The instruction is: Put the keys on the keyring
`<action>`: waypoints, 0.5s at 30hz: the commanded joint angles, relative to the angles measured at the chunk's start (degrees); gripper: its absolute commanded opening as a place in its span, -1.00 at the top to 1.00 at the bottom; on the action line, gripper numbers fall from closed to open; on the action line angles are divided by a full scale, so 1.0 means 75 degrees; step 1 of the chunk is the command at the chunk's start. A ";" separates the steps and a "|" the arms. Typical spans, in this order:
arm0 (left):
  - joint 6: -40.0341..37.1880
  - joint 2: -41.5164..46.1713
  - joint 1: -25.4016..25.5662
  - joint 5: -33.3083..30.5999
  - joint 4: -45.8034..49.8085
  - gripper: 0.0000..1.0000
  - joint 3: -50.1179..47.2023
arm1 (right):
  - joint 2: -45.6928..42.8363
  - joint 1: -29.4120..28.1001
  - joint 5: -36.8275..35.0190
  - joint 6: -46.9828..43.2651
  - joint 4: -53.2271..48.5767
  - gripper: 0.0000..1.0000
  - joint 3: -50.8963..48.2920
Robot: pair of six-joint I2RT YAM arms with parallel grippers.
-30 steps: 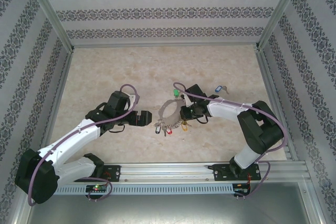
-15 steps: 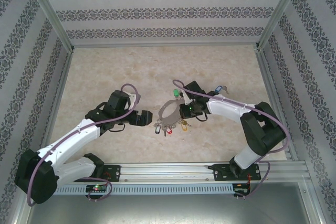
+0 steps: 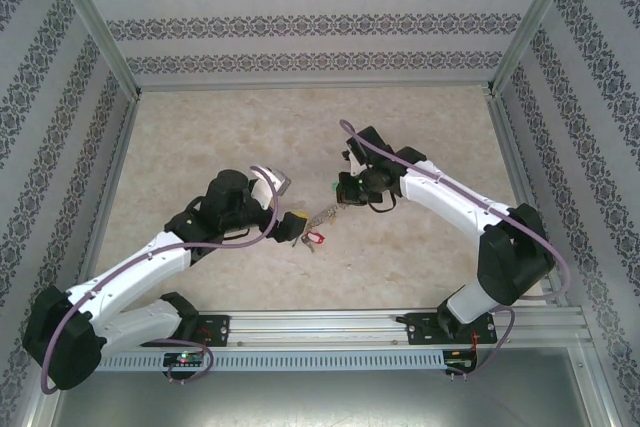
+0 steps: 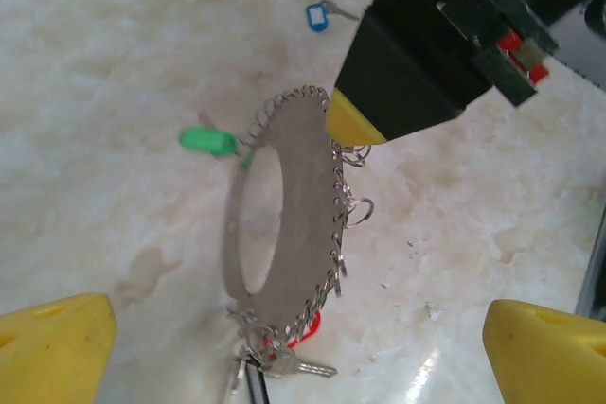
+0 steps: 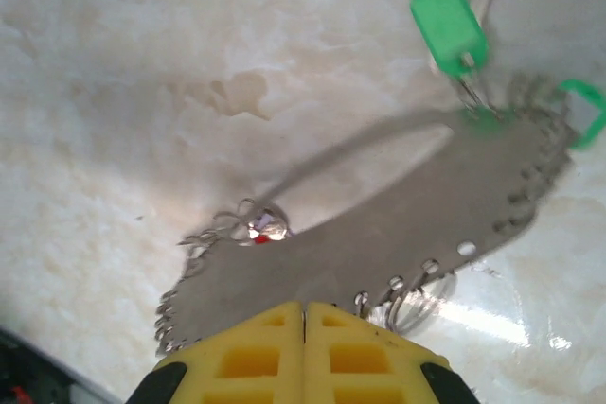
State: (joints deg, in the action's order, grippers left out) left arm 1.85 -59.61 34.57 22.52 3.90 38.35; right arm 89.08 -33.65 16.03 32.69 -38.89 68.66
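Currently the right gripper (image 5: 303, 324) pinches the keyring (image 5: 407, 215) at bottom center; left gripper (image 4: 301, 352) spread wide at lower corners.

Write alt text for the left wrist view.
The right gripper, shut, pinches the top edge of the grey keyring, held up over the marble table with keys dangling from its lower end. The left gripper is wide open in front; a blue-capped key lies apart behind.
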 commanded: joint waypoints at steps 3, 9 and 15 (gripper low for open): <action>-0.1927 -0.0019 0.0264 0.0392 -0.0692 -0.99 -0.0099 | -0.0269 -0.0091 0.0491 0.0631 -0.0963 1.00 0.0627; -0.2642 -0.0532 0.0326 0.0181 -0.0683 -0.99 0.0135 | -0.0175 -0.0060 0.1214 0.1459 -0.1440 1.00 0.1104; -0.3162 -0.1200 0.0325 0.0691 -0.0753 -0.99 0.0461 | -0.0269 -0.0049 0.1687 0.1985 -0.1605 1.00 0.1277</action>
State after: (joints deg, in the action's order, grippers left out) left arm -17.47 -67.48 36.38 24.88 0.58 39.31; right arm 88.75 -33.65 25.02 44.27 -48.80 75.77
